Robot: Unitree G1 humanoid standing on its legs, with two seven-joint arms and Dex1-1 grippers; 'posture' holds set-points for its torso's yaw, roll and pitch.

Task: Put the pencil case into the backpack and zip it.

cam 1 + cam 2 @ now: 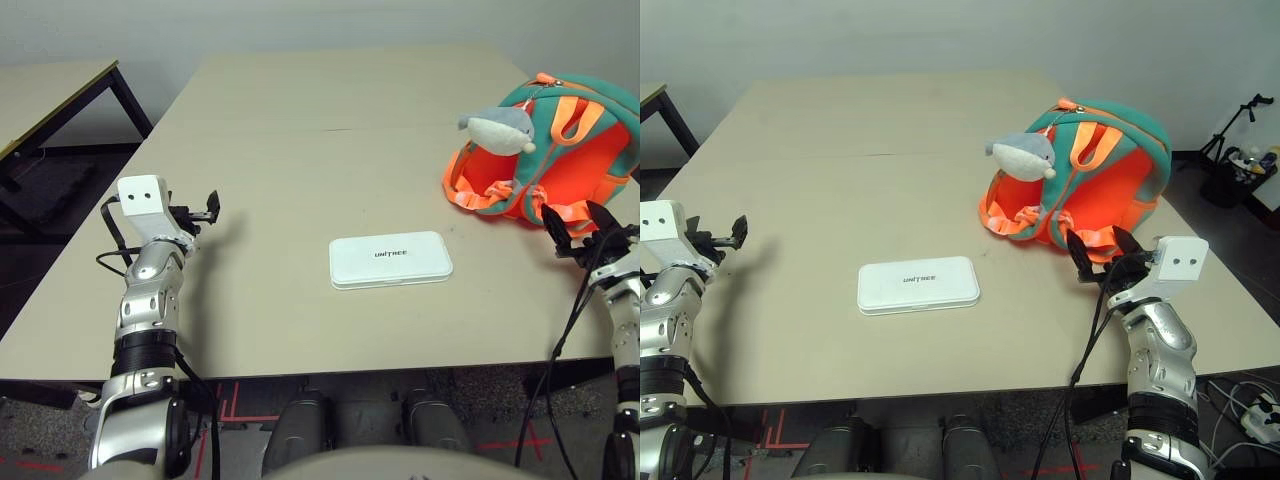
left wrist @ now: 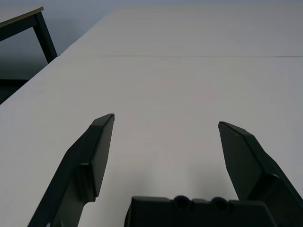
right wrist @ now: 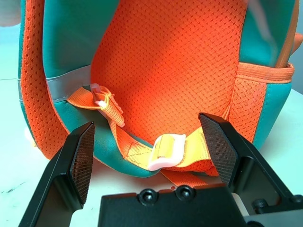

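The beige counter (image 1: 300,150) carries the teal-and-orange backpack (image 1: 1110,170) at its right side, orange mesh back facing the robot; the white pencil case (image 1: 390,259) lies flat mid-counter, well apart from it; the right gripper (image 1: 1102,256), fingers spread, sits just before the backpack's straps; the left gripper (image 1: 207,208) hovers spread and empty over bare counter; a plush shark (image 1: 1021,155) hangs on the backpack.

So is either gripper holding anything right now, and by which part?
Nothing is held. The left gripper is open over bare table; the right gripper is open facing the backpack. The pencil case lies untouched.
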